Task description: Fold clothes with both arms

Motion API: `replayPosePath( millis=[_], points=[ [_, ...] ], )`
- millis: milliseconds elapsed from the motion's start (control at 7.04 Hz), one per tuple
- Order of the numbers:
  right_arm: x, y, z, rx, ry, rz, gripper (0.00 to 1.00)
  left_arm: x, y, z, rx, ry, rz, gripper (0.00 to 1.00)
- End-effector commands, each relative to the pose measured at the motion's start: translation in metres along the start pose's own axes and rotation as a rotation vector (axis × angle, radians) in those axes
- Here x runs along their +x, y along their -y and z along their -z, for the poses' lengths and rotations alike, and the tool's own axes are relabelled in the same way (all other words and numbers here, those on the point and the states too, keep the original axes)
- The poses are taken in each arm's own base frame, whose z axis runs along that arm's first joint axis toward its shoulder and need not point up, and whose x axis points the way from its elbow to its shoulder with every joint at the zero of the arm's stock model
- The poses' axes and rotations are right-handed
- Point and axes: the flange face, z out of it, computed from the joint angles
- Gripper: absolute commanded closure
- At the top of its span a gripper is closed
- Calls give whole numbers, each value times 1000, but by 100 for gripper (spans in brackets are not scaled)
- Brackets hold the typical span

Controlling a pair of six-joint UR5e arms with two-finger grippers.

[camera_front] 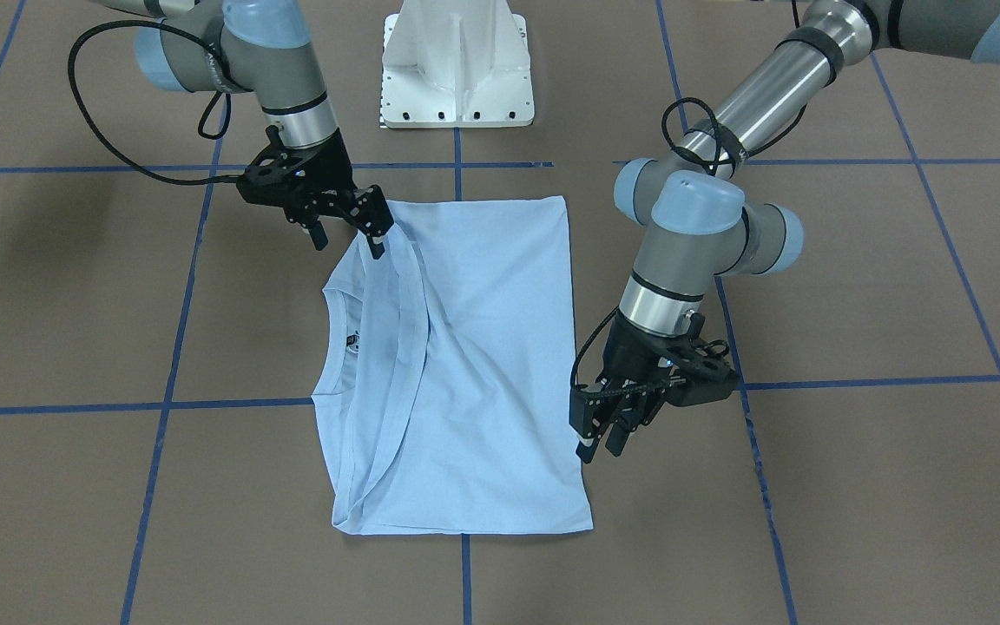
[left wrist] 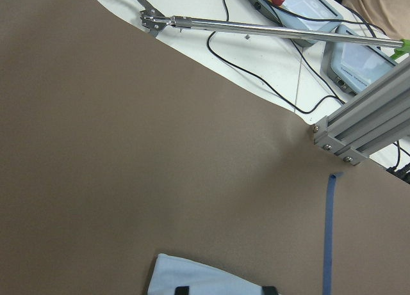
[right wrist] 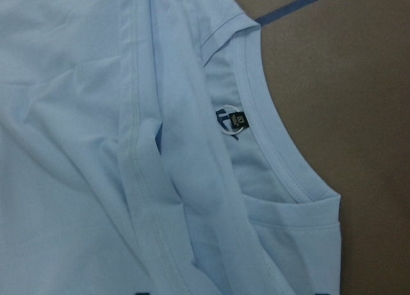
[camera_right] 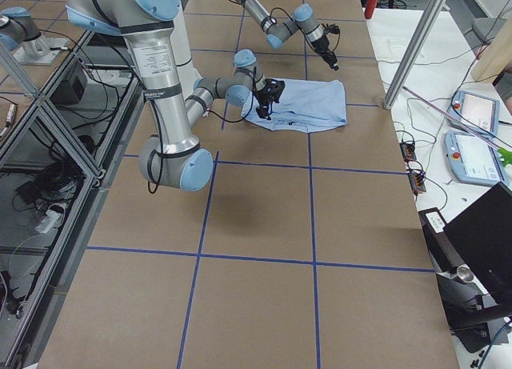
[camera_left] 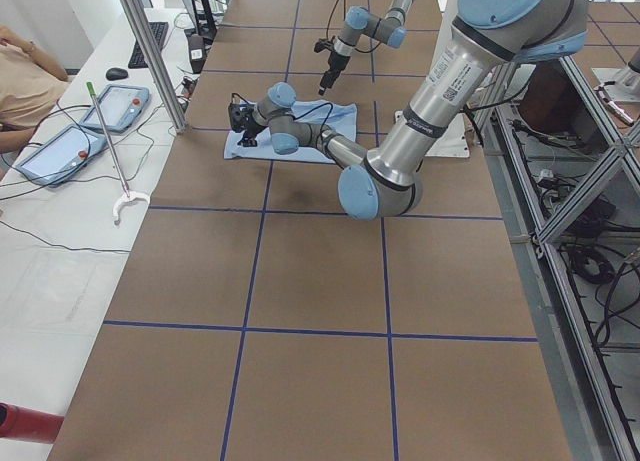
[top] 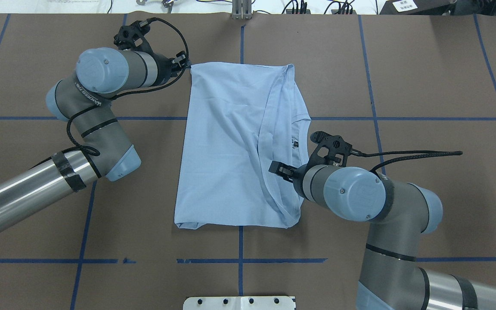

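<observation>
The light blue T-shirt (camera_front: 465, 365) lies folded into a rough rectangle on the brown table, with creases down its middle. It also shows from overhead (top: 230, 146). Its collar (camera_front: 331, 347) and black neck label (right wrist: 237, 121) face the robot's right side. The chest print is hidden. My right gripper (camera_front: 348, 246) is open, low over the shirt's near corner by the collar, with its fingers touching nothing. My left gripper (camera_front: 600, 449) is open beside the shirt's opposite edge, near its far corner (left wrist: 205, 279), and holds nothing.
The white pedestal base (camera_front: 457, 65) stands at the robot's side of the table. Blue tape lines (top: 239, 260) cross the brown surface. Beyond the far edge are an aluminium post (left wrist: 359, 132), tablets (camera_left: 60, 151) and a metal grabber tool (left wrist: 256, 26).
</observation>
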Motion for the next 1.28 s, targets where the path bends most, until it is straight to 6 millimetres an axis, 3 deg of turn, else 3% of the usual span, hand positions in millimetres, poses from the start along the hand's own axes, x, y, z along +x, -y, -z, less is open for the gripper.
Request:
replayPosePath(
  millis=[0,142,426,710,853,1137],
  points=[
    [-11,-23,-8,-25,2,169,27,-3,-2,5,-14,-8,2,47],
    [-11,-24,-11,-26,-1,278,33,-4,-3,5,-15,-8,4,47],
    [-12,-25,-15,-27,-4,521,37,-3,-2,5,-12,-9,6,47],
    [-13,-26,-24,-28,-19,554,36,-4,-3,4,-11,-8,7,47],
    [-31,-30,-37,-30,-22,557,36,-2,-3,5,-11,-11,7,47],
    [-29,-31,-44,-33,-31,558,51,-3,-3,5,-11,-9,7,47]
  ],
)
